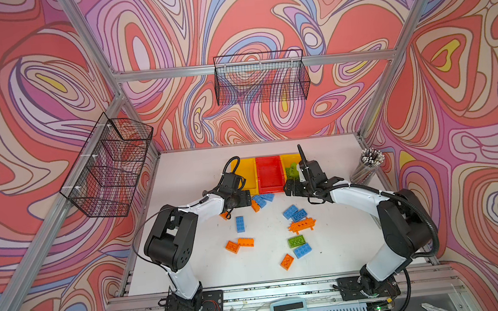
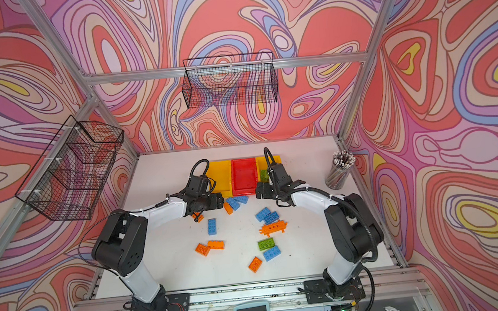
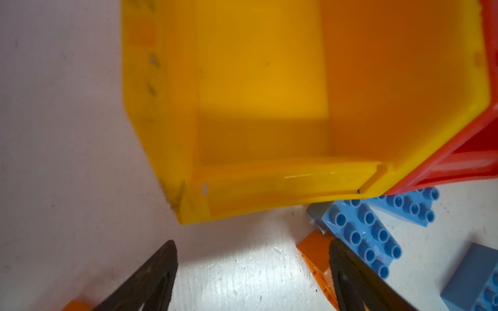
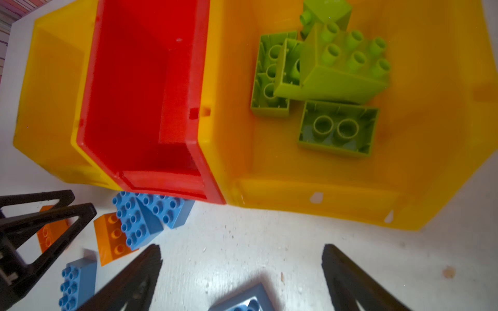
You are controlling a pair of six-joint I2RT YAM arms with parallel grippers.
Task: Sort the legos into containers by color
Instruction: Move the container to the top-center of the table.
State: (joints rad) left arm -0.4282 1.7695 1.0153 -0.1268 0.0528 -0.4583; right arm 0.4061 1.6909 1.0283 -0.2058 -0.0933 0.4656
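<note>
Swirl-patterned walls enclose a white desk [image 1: 252, 273]. Behind the tools, toward the arm bases, both top views show loose legos [image 1: 240, 223]: six blue, six orange counting the pronged orange piece [image 1: 301, 225], and one green brick [image 1: 296, 241]. Left tool [image 3: 252, 243] gapes wide with nothing in it. An orange brick [image 3: 315, 253] and a blue brick [image 3: 361, 234] lie just beside one finger, with the left-end yellow bin [image 3: 269, 175] just ahead. Right tool [image 4: 241, 247] is spread equally wide and holds nothing. Ahead of it sit the red bin [image 4: 161, 185] and the right-end yellow bin [image 4: 310, 194]. Only the right wrist view clearly shows that bin's lime green bricks [image 4: 345, 62], at least four, some studs-down.
</note>
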